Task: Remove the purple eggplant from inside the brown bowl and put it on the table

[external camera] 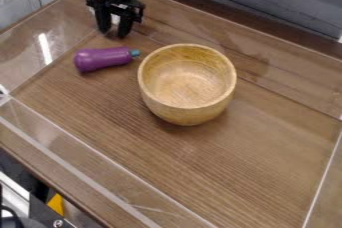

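Fingers: dark, small in the view, at the far edge of the table. They stand apart; no object is visible between them.

Eggplant: on the table, outside the bowl, just below the fingers in the view and apart from them. It lies on its side, with its stem end pointing toward the bowl. Stem end and rim are close together; whether they touch cannot be confirmed.

Bowl: upright, below and to the right of the fingers in the view, beyond the stem end of the eggplant. Nothing is seen inside it.

Finding: the task appears met. The step in hand is judged to be keeping the arm off the finished placement.

Handling advice: any further travel should begin with a lift, fingers kept above the height of the bowl wall. The path should not pass low over the eggplant; it is rounded and glossy, and a light brush would probably roll it. A roll toward the bowl would merely press it against the wall, but a nudge to the bowl could shift both. The clear wall beside the fingers also calls for slow sideways motion, since contact there could jar the table. No regrasp is warranted; the eggplant is best left alone.
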You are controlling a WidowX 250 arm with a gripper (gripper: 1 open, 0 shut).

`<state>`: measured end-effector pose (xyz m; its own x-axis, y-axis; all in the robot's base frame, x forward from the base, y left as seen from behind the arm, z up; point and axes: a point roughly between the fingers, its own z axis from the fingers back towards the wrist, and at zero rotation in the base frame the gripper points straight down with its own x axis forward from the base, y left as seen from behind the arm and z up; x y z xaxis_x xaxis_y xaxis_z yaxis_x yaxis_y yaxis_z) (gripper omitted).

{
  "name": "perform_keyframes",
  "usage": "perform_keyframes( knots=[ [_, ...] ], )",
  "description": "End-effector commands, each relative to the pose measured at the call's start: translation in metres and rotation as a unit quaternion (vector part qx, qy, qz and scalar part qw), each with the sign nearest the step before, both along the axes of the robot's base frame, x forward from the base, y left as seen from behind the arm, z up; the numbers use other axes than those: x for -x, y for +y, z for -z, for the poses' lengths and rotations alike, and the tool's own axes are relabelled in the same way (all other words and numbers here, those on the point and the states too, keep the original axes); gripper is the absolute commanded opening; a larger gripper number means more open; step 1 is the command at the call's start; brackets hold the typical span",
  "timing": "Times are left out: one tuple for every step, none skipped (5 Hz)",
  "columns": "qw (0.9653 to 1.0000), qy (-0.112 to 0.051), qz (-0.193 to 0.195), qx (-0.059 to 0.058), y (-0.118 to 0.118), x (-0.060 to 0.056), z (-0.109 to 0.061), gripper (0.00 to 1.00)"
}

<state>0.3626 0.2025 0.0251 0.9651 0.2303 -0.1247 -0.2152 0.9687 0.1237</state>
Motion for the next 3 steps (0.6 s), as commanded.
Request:
perform_keyframes(
  knots=[
    [0.9996, -0.019, -0.021, -0.007, -0.0043, -0.0098, -0.0292, 1.0],
    [0.9989, -0.021, -0.042, 0.002, -0.0009, -0.0126, -0.0305, 1.0],
    [0.9977, -0.024, -0.062, 0.01, 0.0019, -0.0117, -0.0317, 1.0]
  ],
)
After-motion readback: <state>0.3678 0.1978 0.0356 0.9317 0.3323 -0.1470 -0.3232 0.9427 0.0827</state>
